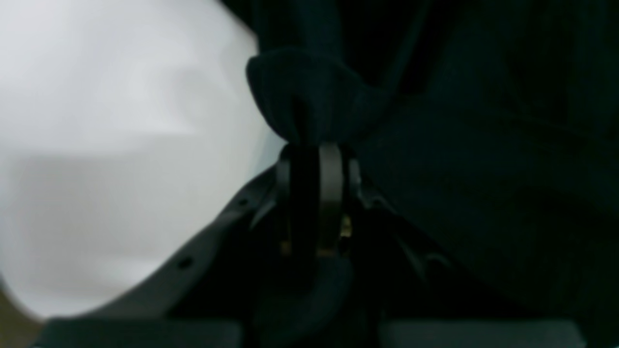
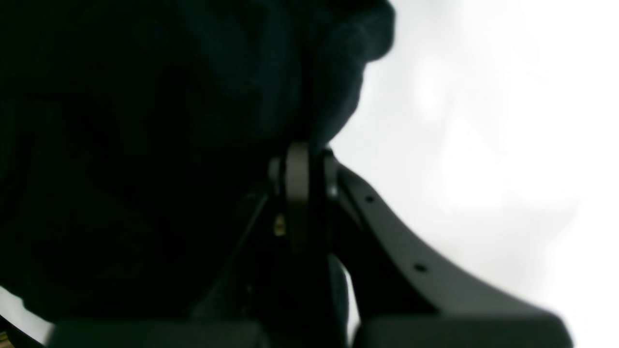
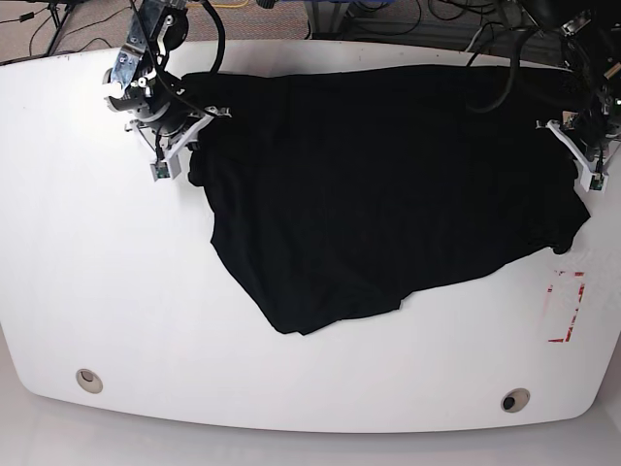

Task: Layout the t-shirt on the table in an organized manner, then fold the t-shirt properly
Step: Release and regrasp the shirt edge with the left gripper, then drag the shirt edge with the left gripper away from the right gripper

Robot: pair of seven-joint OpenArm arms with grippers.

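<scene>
The black t-shirt (image 3: 378, 184) lies spread across the back half of the white table (image 3: 97, 272), print hidden, with its lower edge sagging to a point near the middle front. My right gripper (image 3: 189, 136) is at the shirt's left end. In the right wrist view that gripper (image 2: 302, 145) is shut on a bunched fold of the t-shirt (image 2: 145, 145). My left gripper (image 3: 571, 144) is at the shirt's right end. The left wrist view has this gripper (image 1: 314, 145) shut on a pinched fold of the t-shirt (image 1: 483, 169). Bare table (image 1: 96, 121) shows beside it.
Two round grommet holes (image 3: 88, 379) (image 3: 514, 399) sit near the table's front edge. A red tape rectangle (image 3: 566, 306) is at the right, just below the shirt's right corner. Cables (image 3: 340, 10) run behind the table's back edge.
</scene>
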